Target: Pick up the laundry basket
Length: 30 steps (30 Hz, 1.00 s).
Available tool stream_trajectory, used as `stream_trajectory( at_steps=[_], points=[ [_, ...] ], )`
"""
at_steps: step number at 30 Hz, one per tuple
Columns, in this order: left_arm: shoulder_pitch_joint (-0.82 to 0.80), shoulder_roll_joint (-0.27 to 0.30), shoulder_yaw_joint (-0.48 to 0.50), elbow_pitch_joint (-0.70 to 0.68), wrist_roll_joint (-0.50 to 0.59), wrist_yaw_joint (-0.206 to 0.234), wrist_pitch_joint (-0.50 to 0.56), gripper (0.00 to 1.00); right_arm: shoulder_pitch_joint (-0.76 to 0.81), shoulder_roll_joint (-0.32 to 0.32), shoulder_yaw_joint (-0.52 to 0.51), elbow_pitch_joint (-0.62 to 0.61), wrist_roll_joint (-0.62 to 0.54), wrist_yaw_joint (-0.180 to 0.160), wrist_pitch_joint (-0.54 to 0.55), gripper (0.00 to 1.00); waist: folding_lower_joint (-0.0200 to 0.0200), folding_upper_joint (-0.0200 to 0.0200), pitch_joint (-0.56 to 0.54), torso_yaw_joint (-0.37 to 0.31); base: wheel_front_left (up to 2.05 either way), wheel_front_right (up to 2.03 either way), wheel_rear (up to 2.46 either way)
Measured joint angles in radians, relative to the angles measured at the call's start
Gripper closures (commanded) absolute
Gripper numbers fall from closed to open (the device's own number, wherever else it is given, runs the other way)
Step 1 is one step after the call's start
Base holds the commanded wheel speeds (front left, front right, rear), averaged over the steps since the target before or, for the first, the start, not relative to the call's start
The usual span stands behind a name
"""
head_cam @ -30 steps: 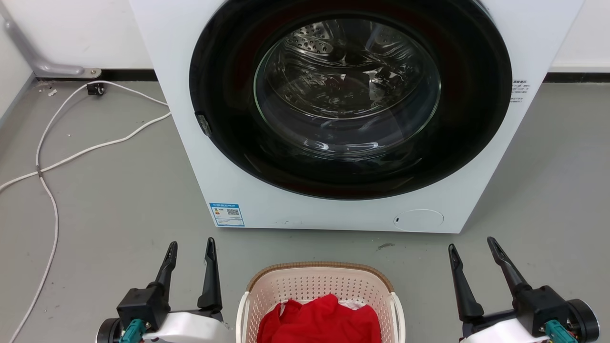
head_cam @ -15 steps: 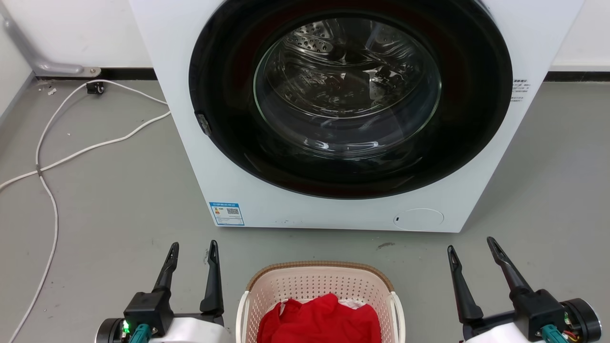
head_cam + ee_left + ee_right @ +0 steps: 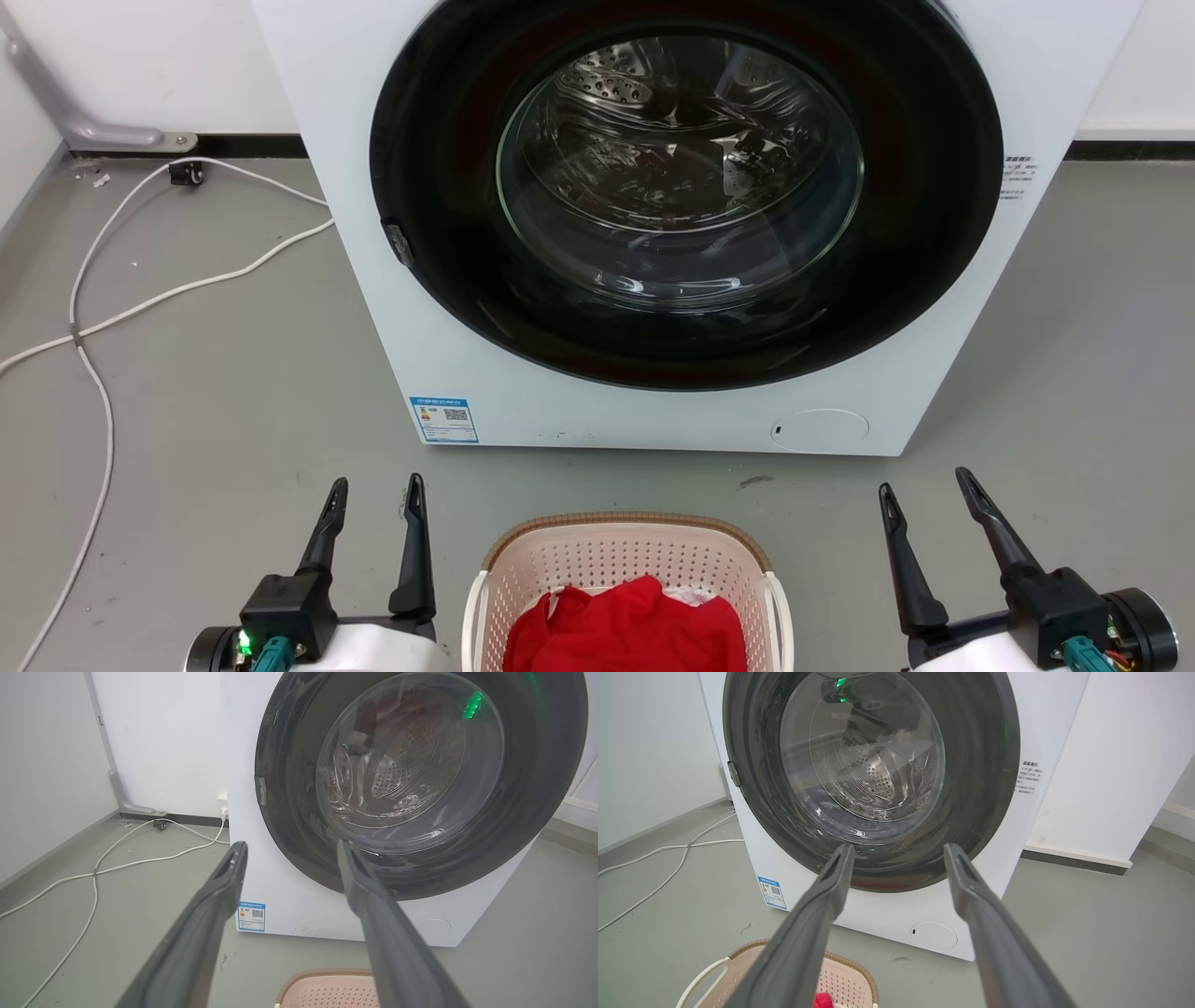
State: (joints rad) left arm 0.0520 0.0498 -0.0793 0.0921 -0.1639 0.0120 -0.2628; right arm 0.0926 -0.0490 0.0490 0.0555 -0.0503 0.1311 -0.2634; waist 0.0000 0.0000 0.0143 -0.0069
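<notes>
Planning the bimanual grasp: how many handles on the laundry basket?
2. Left handle and right handle, one on each side of the laundry basket. Its near end is out of frame, so more may be hidden.

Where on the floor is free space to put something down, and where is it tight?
Free: the floor right of the washing machine, and the strip between machine and laundry basket. A white cable crosses the floor on the left. Tight in the head view: between the basket and the open left pincer.

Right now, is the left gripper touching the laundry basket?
Apart. The head view shows a strip of grey floor between the open left gripper and the laundry basket.
</notes>
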Motion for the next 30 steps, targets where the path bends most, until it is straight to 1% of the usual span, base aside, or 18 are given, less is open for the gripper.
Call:
stream_trajectory(
  at_steps=[13,19,25,30],
  points=[
    [0.000,0.000,-0.002,0.002,0.001,0.000,0.000,0.00,0.000,0.000,0.002,0.001,0.003,0.000,0.000,0.00,0.0001,0.0000,0.002,0.004,0.00,0.00,0.00],
    [-0.006,0.000,-0.003,0.032,0.002,-0.006,0.000,0.00,-0.001,0.000,0.014,0.020,0.003,0.000,0.000,0.00,0.0000,0.0000,0.015,0.005,0.00,0.00,0.00],
    [-0.067,0.000,-0.003,0.127,0.012,-0.030,0.000,0.00,-0.046,0.000,0.047,0.121,-0.028,0.000,0.000,0.00,0.0001,0.0000,0.060,0.002,0.00,0.00,0.00],
    [-0.132,0.000,0.011,0.230,0.035,-0.055,0.000,0.00,-0.116,-0.001,0.070,0.250,-0.064,0.000,0.000,0.00,0.0001,0.0000,0.112,-0.002,0.00,0.00,0.00]
  ],
)
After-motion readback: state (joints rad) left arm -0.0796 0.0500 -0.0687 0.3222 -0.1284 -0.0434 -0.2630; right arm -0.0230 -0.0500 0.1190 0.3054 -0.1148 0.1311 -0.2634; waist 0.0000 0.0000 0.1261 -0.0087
